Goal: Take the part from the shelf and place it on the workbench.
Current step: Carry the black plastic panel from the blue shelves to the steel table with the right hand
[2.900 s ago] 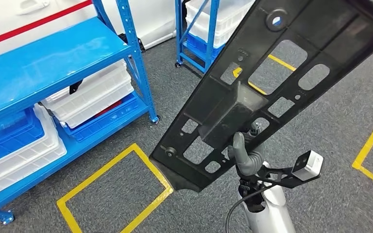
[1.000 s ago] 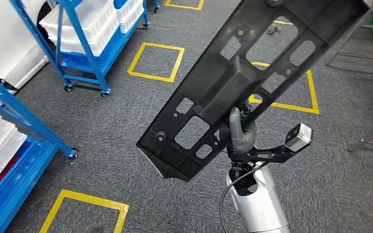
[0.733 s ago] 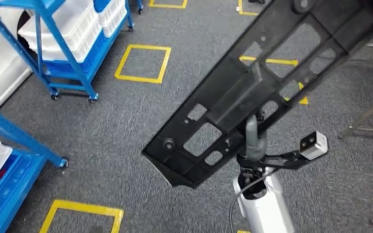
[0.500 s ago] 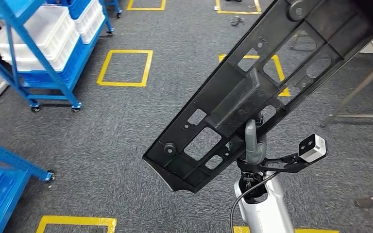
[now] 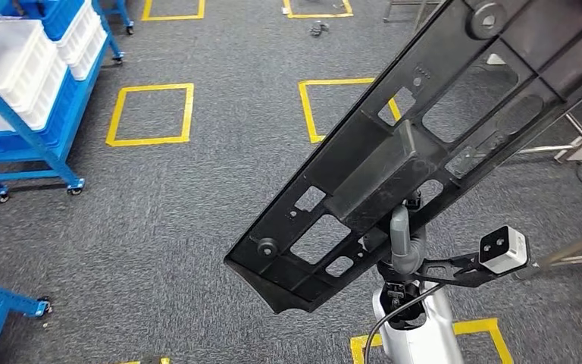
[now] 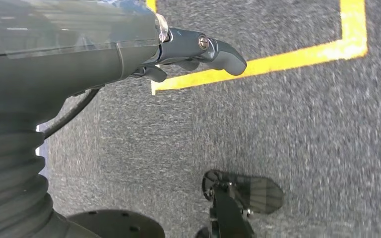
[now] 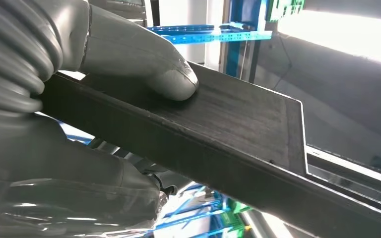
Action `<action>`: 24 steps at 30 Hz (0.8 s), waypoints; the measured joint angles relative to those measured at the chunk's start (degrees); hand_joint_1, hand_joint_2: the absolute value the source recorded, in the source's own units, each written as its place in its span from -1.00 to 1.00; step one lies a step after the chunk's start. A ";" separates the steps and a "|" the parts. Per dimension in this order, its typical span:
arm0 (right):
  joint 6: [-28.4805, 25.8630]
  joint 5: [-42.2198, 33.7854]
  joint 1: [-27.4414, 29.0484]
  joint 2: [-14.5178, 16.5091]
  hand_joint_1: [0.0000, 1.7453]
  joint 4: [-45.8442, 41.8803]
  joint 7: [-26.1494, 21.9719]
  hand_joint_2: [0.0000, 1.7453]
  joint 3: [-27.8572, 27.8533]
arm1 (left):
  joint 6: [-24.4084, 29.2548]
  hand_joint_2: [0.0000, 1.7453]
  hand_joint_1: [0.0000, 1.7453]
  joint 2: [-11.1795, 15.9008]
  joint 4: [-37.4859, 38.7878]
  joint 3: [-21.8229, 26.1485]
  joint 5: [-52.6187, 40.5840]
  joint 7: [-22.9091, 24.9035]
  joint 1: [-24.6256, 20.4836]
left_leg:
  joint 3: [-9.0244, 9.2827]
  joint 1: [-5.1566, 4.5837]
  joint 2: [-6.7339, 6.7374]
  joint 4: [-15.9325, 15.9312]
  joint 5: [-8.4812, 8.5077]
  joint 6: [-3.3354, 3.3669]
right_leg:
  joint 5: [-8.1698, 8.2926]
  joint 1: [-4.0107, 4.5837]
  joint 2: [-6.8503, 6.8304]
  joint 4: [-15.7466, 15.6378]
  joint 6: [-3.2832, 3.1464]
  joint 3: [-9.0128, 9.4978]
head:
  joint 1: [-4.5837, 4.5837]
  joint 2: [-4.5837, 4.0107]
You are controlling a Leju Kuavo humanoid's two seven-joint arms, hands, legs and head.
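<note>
The right hand (image 5: 402,235) is clamped on the long black plastic panel with cut-out windows (image 5: 417,144), thumb (image 7: 144,59) pressed on its flat face, holding it tilted in the air above the grey carpet floor (image 5: 159,212). The left hand (image 6: 193,49) hangs with fingers open, holding nothing

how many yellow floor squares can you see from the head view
5. One full square beside the blue cart; one partly behind the black part; two cut off along the top edge; one by the right arm. Others may be hidden.
</note>
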 joint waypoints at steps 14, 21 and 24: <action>1.82 3.87 -0.59 -0.21 1.00 -7.83 -1.07 1.00 7.05 | -1.24 1.00 -1.00 0.12 0.00 0.00 -0.82 0.44 0.50 | -7.04 0.12 -2.89 16.43 -7.24 -2.76 | 4.13 0.27 3.02 -13.34 -2.53 7.33 | -0.55 0.01; 0.16 6.13 -3.02 -0.39 1.00 -9.68 -1.50 1.00 10.40 | -1.85 1.00 -1.00 0.29 0.00 -0.02 -1.42 0.84 0.41 | -1.13 0.82 -6.71 1.99 -0.49 -1.94 | 3.75 -0.12 7.43 -11.75 -0.57 6.09 | -0.53 0.01; -0.06 6.69 -3.60 -0.63 1.00 -10.43 -1.66 1.00 11.20 | -2.14 1.00 -1.00 0.28 0.00 -0.01 -1.51 0.90 0.36 | -1.03 0.86 -4.87 1.34 0.03 -0.75 | 1.67 0.03 4.63 -8.73 0.18 4.58 | -0.32 0.01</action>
